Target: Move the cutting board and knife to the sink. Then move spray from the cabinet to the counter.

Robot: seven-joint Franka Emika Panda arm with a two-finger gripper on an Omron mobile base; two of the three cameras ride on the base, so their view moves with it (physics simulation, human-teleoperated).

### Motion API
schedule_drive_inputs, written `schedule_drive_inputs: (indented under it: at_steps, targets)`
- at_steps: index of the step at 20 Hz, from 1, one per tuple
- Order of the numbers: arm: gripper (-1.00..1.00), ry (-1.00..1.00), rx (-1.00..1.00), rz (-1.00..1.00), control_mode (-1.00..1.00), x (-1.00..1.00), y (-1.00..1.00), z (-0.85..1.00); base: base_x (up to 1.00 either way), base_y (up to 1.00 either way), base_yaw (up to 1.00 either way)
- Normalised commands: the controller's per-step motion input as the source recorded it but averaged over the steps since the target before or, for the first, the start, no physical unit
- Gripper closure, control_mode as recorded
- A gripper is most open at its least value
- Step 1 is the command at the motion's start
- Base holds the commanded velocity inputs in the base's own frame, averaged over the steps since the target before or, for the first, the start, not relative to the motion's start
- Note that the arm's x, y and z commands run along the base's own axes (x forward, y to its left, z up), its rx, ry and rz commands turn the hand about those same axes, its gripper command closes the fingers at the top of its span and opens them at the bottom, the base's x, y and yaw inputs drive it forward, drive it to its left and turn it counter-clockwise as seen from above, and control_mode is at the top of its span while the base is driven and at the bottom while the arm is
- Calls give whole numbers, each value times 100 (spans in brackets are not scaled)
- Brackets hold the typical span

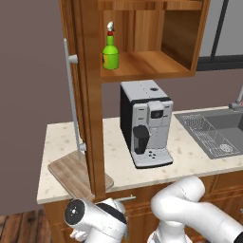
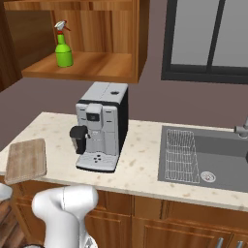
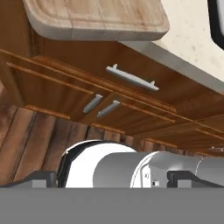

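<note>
The cutting board (image 1: 71, 173) lies at the counter's (image 1: 190, 154) left front corner and overhangs the edge a little; it is also seen in the right base view (image 2: 26, 160) and from above in the hand view (image 3: 96, 17). No knife can be seen on or near it. The green spray (image 1: 110, 51) (image 2: 63, 47) stands on the shelf of the open cabinet (image 1: 156, 66). The sink (image 1: 218, 130) (image 2: 208, 157) is at the right. My gripper (image 3: 113, 180) hangs above counter level, in front of the counter near the board, open and empty.
A black-and-white coffee machine (image 1: 144, 123) (image 2: 101, 128) stands mid-counter between board and sink. The open cabinet door (image 1: 92, 118), with its bar handle (image 1: 71, 95), hangs over the board's right end. Drawer handles (image 3: 131, 78) face the hand. A faucet (image 2: 242, 128) is at the far right.
</note>
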Motion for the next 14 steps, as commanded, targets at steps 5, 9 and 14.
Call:
schedule_drive_inputs:
  at_steps: [5, 9, 14]
  targets:
    - [-100, -10, -19, 0, -100, 0, 26, 0, 0, 0, 0]
    - [-100, -1, -26, -2, -100, 5, 22, 0, 0, 0, 0]
    - [-100, 0, -33, -12, -100, 23, 31, 0, 0, 0, 0]
